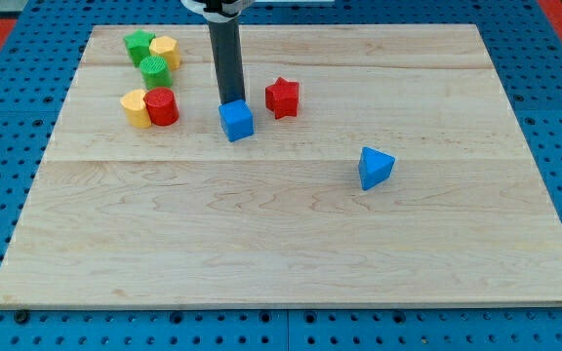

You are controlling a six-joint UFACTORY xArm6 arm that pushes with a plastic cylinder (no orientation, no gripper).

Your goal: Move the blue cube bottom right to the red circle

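Observation:
The blue cube [235, 121] sits on the wooden board [291, 244] left of centre in the upper half. My tip [230, 101] stands right behind it, touching or almost touching its top edge. The red circle [162, 106], a short red cylinder, lies to the cube's left, touching a yellow block [136, 107]. The cube is about a cube's width and a half to the right of the red circle and slightly lower.
A red star [282, 97] lies just right of the rod. A blue triangle [375, 168] lies at the right of centre. A green star [139, 44], a yellow block [166, 50] and a green cylinder [155, 70] cluster at the upper left.

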